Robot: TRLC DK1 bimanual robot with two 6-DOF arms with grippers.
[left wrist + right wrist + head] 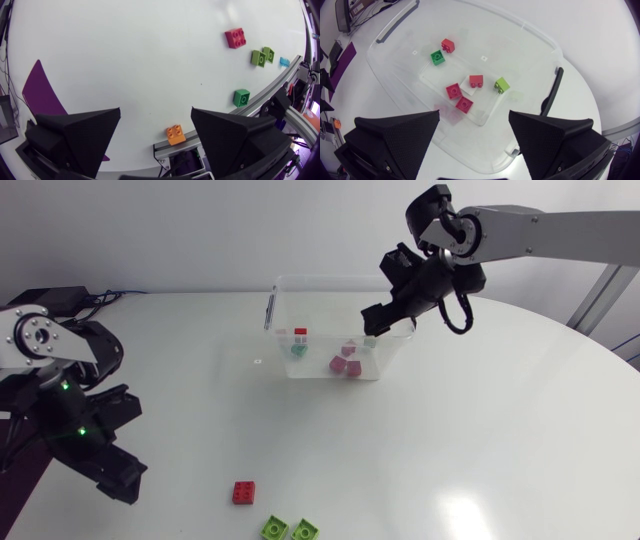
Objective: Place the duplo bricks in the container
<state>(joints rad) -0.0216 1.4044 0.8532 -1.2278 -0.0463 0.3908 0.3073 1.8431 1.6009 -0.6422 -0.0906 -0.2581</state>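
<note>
We see a white round table filling most of the frame, its curved edge running down the right side. Black cables lie at its far edge, upper left. In the left wrist view a purple sheet shows; we cannot tell whether it lies on the table

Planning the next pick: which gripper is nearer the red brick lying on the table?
Left. The left gripper is low over the table beside the red brick; the right gripper hangs above the container, farther away.
</note>
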